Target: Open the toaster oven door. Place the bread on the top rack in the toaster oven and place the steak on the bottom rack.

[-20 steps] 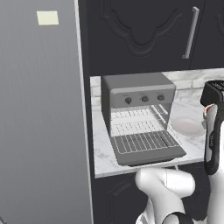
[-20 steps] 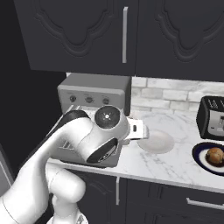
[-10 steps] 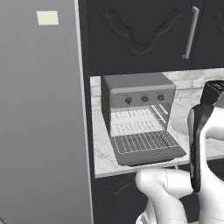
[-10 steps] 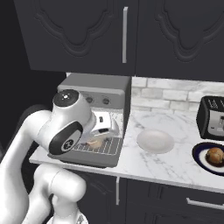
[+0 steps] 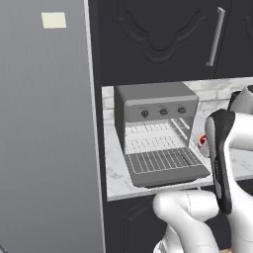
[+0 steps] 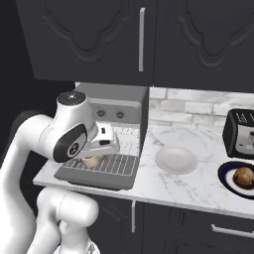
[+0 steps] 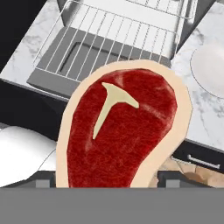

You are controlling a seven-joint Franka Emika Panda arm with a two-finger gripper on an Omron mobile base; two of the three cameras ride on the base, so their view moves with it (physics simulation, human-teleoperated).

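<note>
Hand (image 6: 92, 159) closed on the steak (image 7: 120, 131), held just above the lowered toaster oven door (image 6: 96, 174) at the front of the toaster oven (image 5: 155, 106); in the right base view only a tan edge of the piece shows below the white wrist. Seen along the hand: red flat piece with pale tan rim and a pale T-shaped mark, clamped at its lower end, covering most of the finger tips. Beyond it, the bottom rack (image 7: 118, 37) pulled out over the door, wire bars running away from the camera; door panel gray with a darker inset. In the left base view, rack (image 5: 160, 159) lying over the open door (image 5: 170, 175), a second wire shelf higher inside the cavity, three dark knobs in a row on the lighter panel above the opening. Oven standing at the left end of the marble tabletop (image 6: 193, 188), next to a tall gray panel. White empty bowl (image 6: 176, 159) on the tabletop just right of the oven door, apart from it. Bread (image 6: 244, 176) well to the right on a dark plate (image 6: 228, 181), near the tabletop's front edge. Black toaster (image 6: 240, 133) behind the plate against the tiled wall. Dark cabinets above and below.
</note>
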